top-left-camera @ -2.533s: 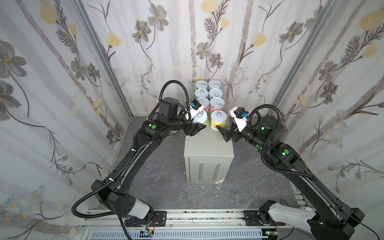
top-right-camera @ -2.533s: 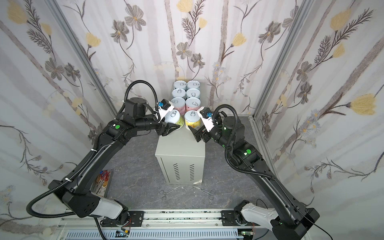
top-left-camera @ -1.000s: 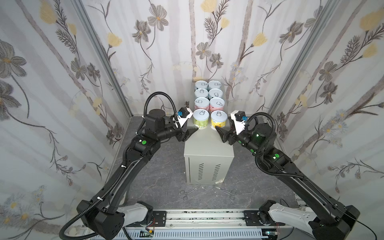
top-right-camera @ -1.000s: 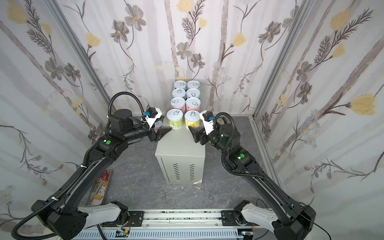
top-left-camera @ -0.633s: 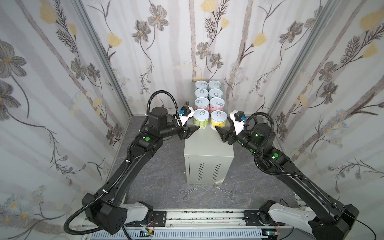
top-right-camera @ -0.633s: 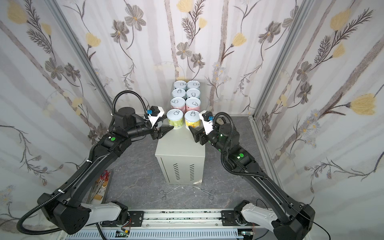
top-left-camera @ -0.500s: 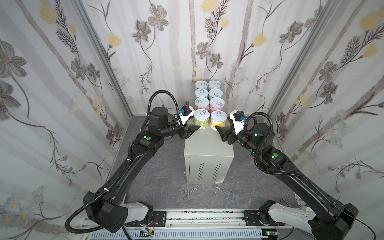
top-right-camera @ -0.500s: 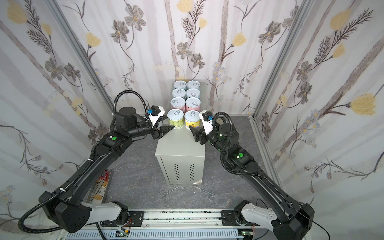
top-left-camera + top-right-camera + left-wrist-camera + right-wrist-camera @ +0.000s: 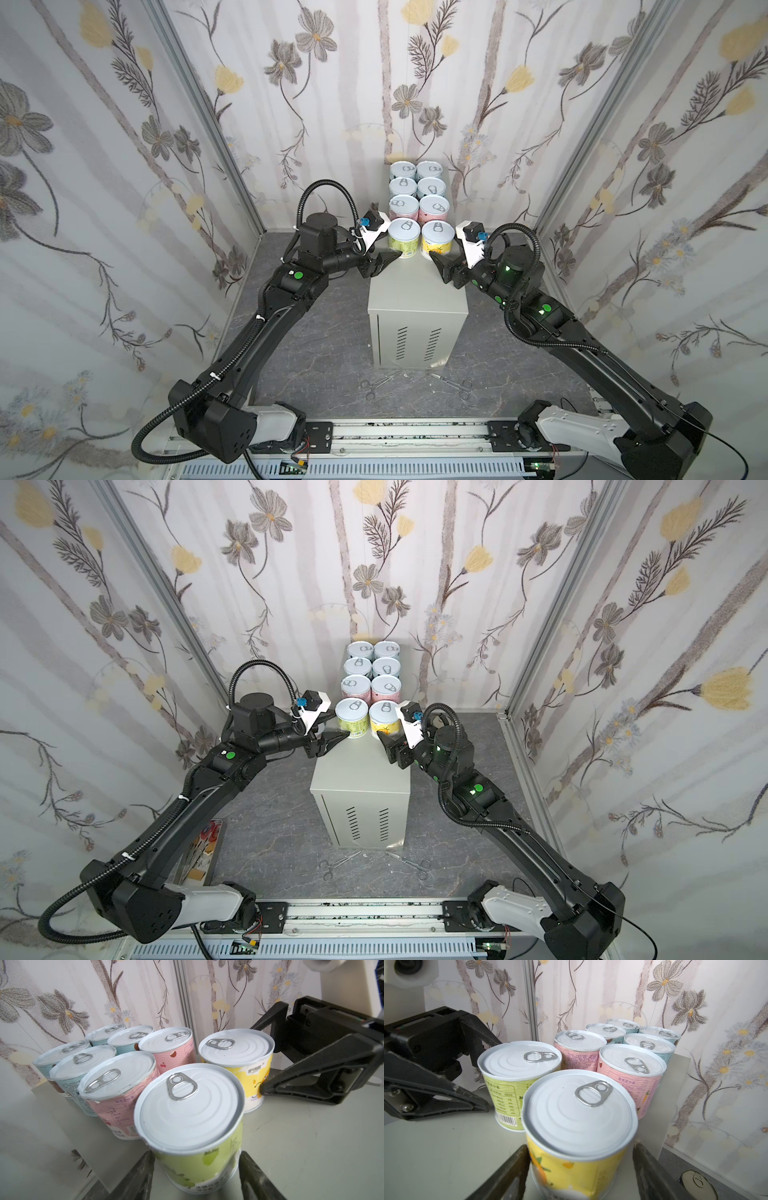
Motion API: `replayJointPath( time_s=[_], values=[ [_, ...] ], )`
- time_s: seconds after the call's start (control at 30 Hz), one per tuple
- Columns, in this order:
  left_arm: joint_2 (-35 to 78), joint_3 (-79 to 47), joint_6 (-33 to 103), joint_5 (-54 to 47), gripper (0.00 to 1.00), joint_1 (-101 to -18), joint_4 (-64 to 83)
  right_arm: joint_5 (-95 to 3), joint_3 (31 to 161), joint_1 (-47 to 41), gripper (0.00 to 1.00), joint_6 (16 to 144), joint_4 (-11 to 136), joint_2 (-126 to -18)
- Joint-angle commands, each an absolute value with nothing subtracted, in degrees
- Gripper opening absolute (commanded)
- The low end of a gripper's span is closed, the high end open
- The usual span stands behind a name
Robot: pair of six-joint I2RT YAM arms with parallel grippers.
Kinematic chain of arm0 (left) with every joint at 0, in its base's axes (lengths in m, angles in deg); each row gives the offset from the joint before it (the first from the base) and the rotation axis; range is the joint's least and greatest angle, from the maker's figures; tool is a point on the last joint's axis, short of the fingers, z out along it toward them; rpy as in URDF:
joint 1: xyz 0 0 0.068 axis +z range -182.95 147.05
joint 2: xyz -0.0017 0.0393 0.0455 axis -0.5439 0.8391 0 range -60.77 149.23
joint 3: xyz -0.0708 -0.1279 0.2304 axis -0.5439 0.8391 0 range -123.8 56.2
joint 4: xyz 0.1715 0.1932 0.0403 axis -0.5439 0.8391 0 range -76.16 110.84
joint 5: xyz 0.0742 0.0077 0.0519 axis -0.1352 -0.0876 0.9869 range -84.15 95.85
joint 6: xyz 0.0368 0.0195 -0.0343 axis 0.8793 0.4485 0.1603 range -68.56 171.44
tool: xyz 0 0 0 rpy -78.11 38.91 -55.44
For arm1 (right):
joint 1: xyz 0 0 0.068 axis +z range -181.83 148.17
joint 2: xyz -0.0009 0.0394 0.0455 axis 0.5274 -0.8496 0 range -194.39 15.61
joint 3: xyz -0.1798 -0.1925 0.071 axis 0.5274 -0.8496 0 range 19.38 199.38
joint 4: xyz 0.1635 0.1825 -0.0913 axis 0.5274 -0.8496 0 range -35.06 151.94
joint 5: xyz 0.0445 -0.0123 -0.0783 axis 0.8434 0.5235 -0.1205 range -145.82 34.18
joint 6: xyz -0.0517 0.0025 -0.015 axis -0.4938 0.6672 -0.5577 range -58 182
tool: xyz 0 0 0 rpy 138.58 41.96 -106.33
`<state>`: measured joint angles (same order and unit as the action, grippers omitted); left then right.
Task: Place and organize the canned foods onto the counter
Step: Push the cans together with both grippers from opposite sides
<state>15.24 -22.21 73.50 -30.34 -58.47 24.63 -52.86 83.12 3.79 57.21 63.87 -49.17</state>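
Since the earlier frames, the left arm has been drawn back a little and the right gripper has come down to the yellow can. The left gripper (image 9: 388,258) is seen apart around the green can (image 9: 404,237), the right gripper (image 9: 437,262) apart around the yellow can (image 9: 437,237); eight cans stand at the counter's (image 9: 417,291) far edge

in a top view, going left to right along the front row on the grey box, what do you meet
left gripper → green-label can → yellow-label can → right gripper, all at the metal box top.
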Motion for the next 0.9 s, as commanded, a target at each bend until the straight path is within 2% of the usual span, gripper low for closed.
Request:
replayJointPath(
  time_s=[0.0,0.87],
  values=[
    [15.0,-22.6,73.7,-31.1,0.63,-58.4,22.5,-53.6,83.4,3.8,0.77,56.4,66.5,-49.4],
    [15.4,-21.7,72.3,-30.3,0.63,-58.4,18.8,-52.7,83.7,3.6,0.73,55.6,67.3,-51.4]
  ],
)
